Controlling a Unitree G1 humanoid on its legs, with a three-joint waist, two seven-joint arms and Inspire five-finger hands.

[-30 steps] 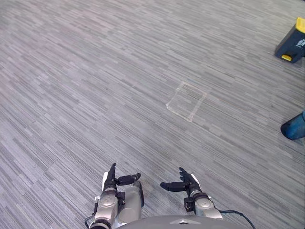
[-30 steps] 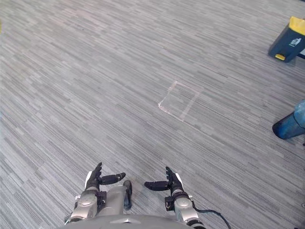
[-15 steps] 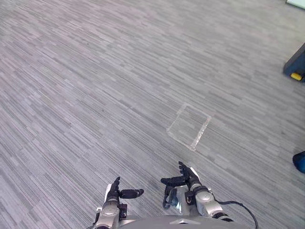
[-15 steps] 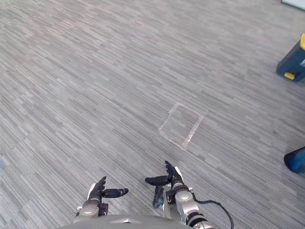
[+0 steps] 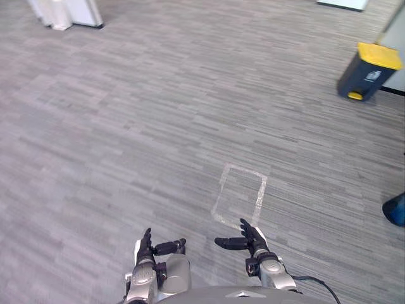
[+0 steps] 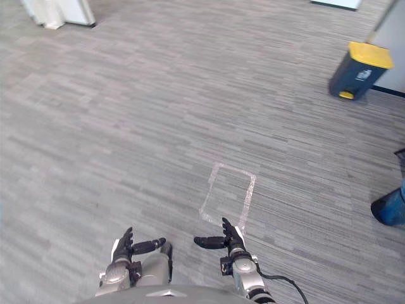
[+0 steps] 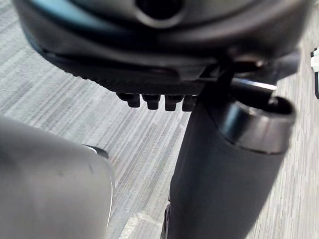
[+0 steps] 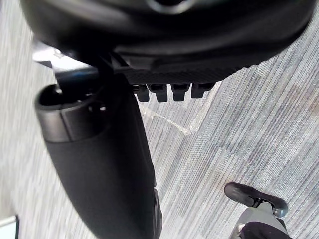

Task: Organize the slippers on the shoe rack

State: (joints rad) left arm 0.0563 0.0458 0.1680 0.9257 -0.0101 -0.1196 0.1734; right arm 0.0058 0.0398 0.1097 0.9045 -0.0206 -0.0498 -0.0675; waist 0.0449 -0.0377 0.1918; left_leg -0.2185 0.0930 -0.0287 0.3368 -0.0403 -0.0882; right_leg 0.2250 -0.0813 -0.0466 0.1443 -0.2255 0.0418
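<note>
Currently, left hand (image 5: 147,248) and right hand (image 5: 251,239) hang low over the carpet (image 5: 158,126), fingers straight, thumbs splayed inward, holding nothing: presumably a walking posture before pickup.

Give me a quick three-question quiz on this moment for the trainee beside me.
1. True or false: the left hand holds a slipper.
2. What colour is the lid of the dark bin? A yellow, B red, C green.
3. Fill in: ahead of the right hand, tape on the carpet outlines a ____.
Key: 1 false, both hands are open and empty; 2 A; 3 rectangle.
</note>
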